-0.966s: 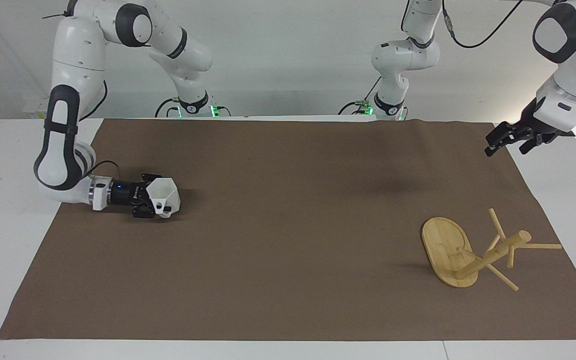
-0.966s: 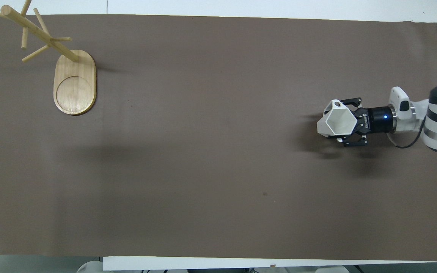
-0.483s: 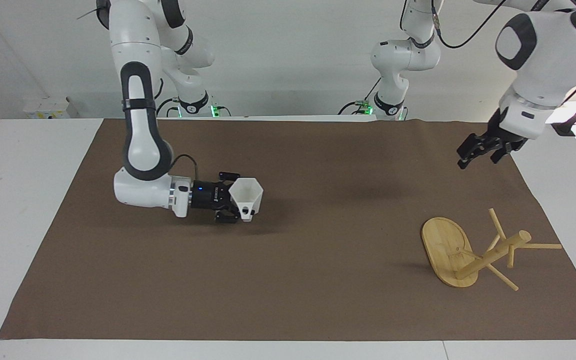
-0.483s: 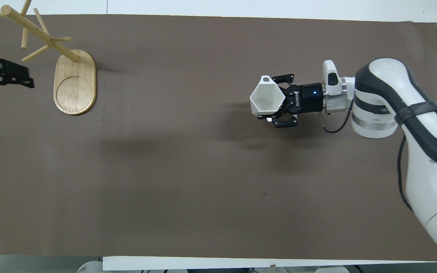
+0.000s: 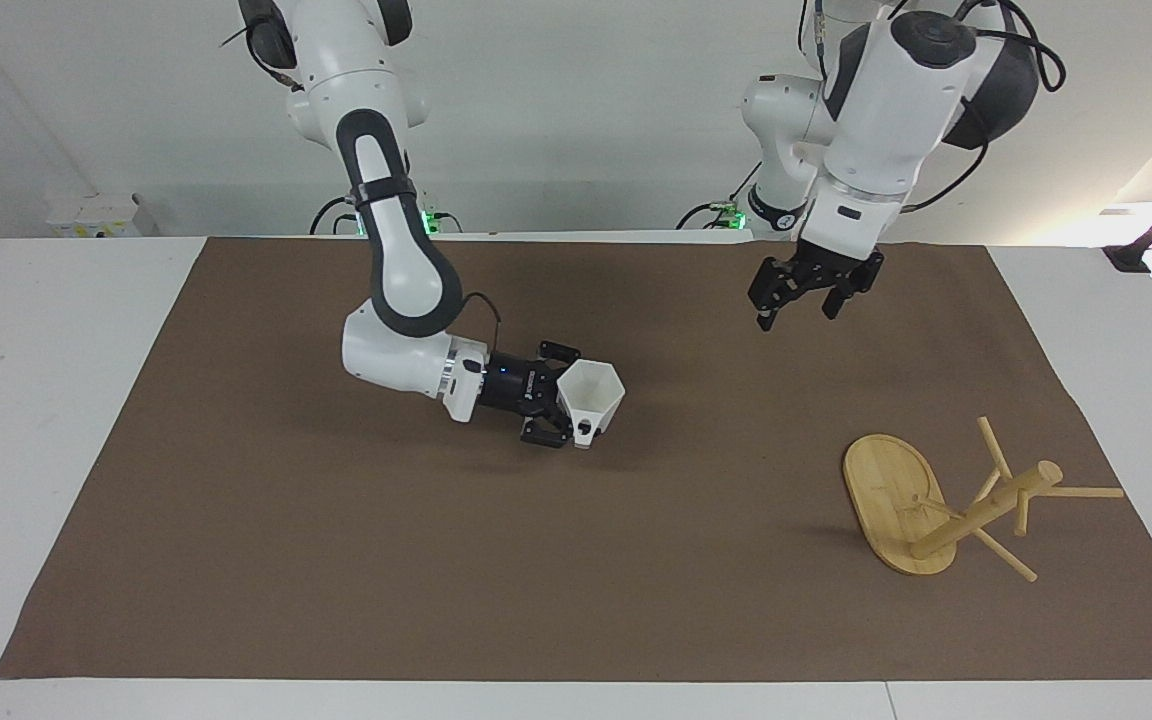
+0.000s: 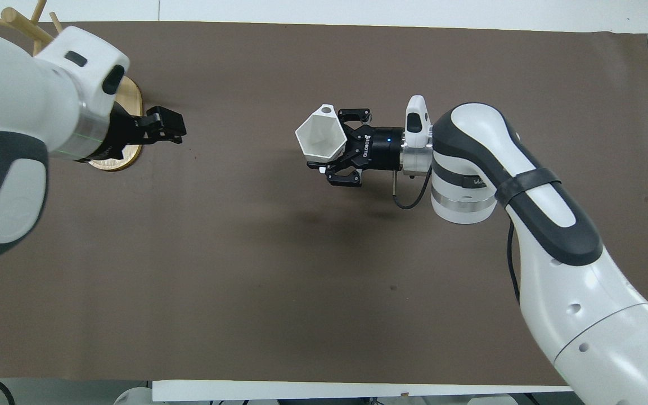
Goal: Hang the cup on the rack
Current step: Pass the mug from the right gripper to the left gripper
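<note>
My right gripper is shut on the white faceted cup and holds it just above the middle of the brown mat, mouth tilted up; both also show in the overhead view, gripper and cup. The bamboo rack stands on its oval base toward the left arm's end of the table. In the overhead view my left arm hides most of the rack. My left gripper is open and empty in the air over the mat, between cup and rack; it also shows in the overhead view.
The brown mat covers most of the white table. A black stand foot sits on the table at the left arm's end, off the mat.
My right arm has carried the cup from its own end of the mat to the middle. My left gripper has swung in from the mat's edge toward the middle, past the rack.
</note>
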`<control>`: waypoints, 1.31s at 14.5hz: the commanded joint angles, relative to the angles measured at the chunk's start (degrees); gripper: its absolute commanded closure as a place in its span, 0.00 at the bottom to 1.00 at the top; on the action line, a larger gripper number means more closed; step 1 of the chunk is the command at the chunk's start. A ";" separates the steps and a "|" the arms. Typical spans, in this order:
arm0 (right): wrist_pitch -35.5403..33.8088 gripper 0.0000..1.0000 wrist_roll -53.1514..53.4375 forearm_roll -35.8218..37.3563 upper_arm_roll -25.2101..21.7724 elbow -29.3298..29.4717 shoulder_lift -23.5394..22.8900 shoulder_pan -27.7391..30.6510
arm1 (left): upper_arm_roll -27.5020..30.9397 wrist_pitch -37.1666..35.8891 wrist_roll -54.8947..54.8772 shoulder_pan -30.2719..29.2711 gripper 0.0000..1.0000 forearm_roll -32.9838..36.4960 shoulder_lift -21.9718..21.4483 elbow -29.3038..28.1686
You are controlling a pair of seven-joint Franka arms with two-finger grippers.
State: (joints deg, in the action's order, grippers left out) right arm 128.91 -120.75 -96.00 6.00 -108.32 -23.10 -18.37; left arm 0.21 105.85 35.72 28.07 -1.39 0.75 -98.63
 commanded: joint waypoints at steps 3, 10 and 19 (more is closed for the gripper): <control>9.60 0.69 1.75 -5.50 -0.03 1.18 0.69 -6.32 | 0.93 3.39 3.74 4.97 0.02 0.08 5.83 3.08; 15.21 0.68 2.19 -8.15 0.06 3.47 0.69 -10.89 | 0.84 7.52 2.95 7.00 0.19 0.08 9.89 2.40; 16.99 0.66 4.83 -7.97 -0.03 3.73 0.69 -11.42 | 1.10 9.20 0.32 5.86 1.00 -2.39 10.59 1.43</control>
State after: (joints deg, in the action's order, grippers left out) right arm 145.71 -116.73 -103.21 5.54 -104.84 -22.93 -29.62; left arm 1.19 113.51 37.47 33.98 -3.28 10.88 -97.03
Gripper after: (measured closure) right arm 0.211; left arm 0.965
